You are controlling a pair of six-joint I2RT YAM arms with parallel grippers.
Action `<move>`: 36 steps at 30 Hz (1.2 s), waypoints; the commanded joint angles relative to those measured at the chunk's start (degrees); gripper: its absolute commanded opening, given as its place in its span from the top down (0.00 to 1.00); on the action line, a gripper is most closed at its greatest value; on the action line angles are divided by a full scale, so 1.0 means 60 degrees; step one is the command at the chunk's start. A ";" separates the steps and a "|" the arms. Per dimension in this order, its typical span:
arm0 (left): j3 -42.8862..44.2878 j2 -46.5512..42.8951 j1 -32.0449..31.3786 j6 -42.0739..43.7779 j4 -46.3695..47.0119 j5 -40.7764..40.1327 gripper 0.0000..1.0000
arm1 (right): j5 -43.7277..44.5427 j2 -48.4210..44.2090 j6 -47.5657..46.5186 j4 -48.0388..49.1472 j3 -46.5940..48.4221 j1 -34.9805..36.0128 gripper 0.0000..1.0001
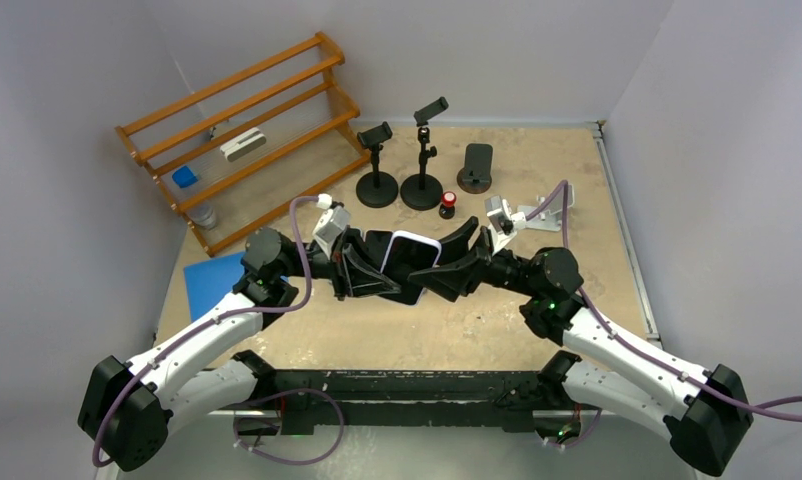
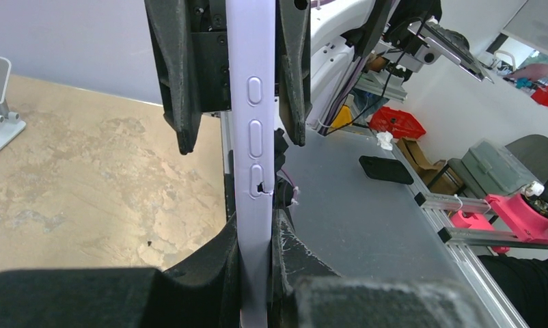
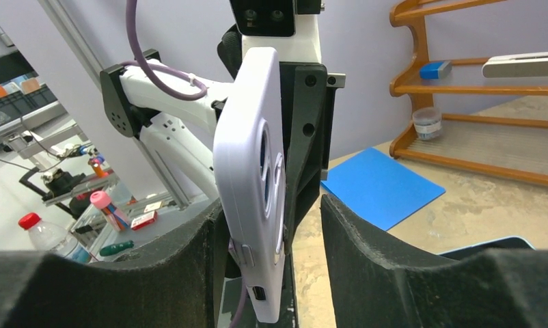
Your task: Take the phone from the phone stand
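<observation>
Phone (image 1: 412, 255) status: held off the bench (image 1: 457, 330), clear of every stand, in the space where my two pincers meet.

1. Left pincer (image 1: 375, 268): clamped on the phone. In its own wrist view the lilac case (image 2: 254, 171) stands edge-on, side buttons facing the camera, with both fingers (image 2: 213, 273) pressed against its two faces.

2. Right pincer (image 1: 442, 258): spread apart, straddling the far end of the phone from the opposite side. In its wrist view the phone (image 3: 247, 171) shows its back and camera bump. It sits close against one finger (image 3: 189, 260), and a clear gap separates it from the other finger. From the left wrist camera, the right pincer (image 2: 242, 143) shows one finger well off the case and the other just beside it. I cannot tell whether that nearer finger touches.

3. Surroundings, taken from the pincers:
- Beyond them, toward the back wall, stand three dark phone stands (image 1: 424, 150).
- A white stand (image 1: 542, 215) lies beyond the right pincer.
- A blue mat (image 1: 212, 280) lies on the bench outboard of the left pincer.
- A wooden rack (image 1: 247, 130) stands beyond the blue mat.
</observation>
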 commanded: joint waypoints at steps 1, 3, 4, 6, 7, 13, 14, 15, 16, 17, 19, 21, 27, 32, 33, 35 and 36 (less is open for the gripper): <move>0.0270 -0.0118 -0.0029 0.0289 0.0431 -0.0265 1.00 | -0.0123 0.0012 0.0106 0.0605 0.0362 0.0070 0.48; 0.0277 -0.0100 -0.0043 0.0289 0.0409 -0.0273 1.00 | -0.0093 0.0070 0.0076 0.0548 0.0407 0.0068 0.51; 0.0279 -0.0096 -0.0032 0.0289 0.0395 -0.0272 1.00 | -0.0071 0.0081 0.0062 0.0525 0.0421 0.0069 0.53; 0.0304 -0.0086 -0.0042 0.0335 0.0300 -0.0302 1.00 | -0.0029 0.0095 0.0039 0.0479 0.0413 0.0069 0.56; 0.0319 -0.0082 -0.0041 0.0353 0.0255 -0.0324 1.00 | -0.0005 0.0077 0.0014 0.0452 0.0411 0.0066 0.58; 0.0384 -0.0056 -0.0042 0.0423 0.0005 -0.0444 1.00 | 0.0079 -0.0003 -0.0073 0.0313 0.0423 0.0067 0.75; 0.0413 -0.0052 -0.0043 0.0452 -0.0095 -0.0473 1.00 | 0.0112 -0.0022 -0.0094 0.0269 0.0421 0.0069 0.79; 0.0433 -0.0061 -0.0043 0.0463 -0.0164 -0.0515 0.98 | 0.0136 -0.0035 -0.0115 0.0204 0.0437 0.0068 0.83; 0.0438 -0.0064 -0.0043 0.0478 -0.0213 -0.0565 0.94 | 0.0154 -0.0042 -0.0137 0.0189 0.0439 0.0068 0.89; 0.0442 -0.0093 -0.0043 0.0492 -0.0271 -0.0639 0.90 | 0.0162 -0.0047 -0.0138 0.0160 0.0451 0.0064 0.92; 0.0437 -0.0121 -0.0040 0.0541 -0.0360 -0.0748 0.84 | 0.0228 -0.0064 -0.0178 0.0072 0.0494 0.0059 1.00; 0.0439 -0.0150 -0.0043 0.0579 -0.0448 -0.0808 0.78 | 0.0289 -0.0102 -0.0216 -0.0003 0.0494 0.0058 1.00; 0.0584 -0.0247 -0.0039 0.0768 -0.1161 -0.1110 0.51 | 0.0554 -0.0415 -0.0422 -0.0215 0.0434 0.0060 1.00; 0.0924 -0.0405 -0.0043 0.1090 -0.2335 -0.1925 0.30 | 0.0989 -0.0745 -0.0590 -0.0395 0.0267 0.0062 1.00; 0.0977 -0.0427 -0.0036 0.1125 -0.2515 -0.2087 0.28 | 0.1187 -0.0825 -0.0634 -0.0492 0.0264 0.0068 1.00; 0.1033 -0.0472 -0.0037 0.1212 -0.2786 -0.2344 0.23 | 0.1514 -0.0967 -0.0751 -0.0736 0.0290 0.0061 1.00; 0.1062 -0.0496 -0.0043 0.1230 -0.2914 -0.2480 0.22 | 0.1701 -0.1047 -0.0807 -0.0904 0.0318 0.0059 1.00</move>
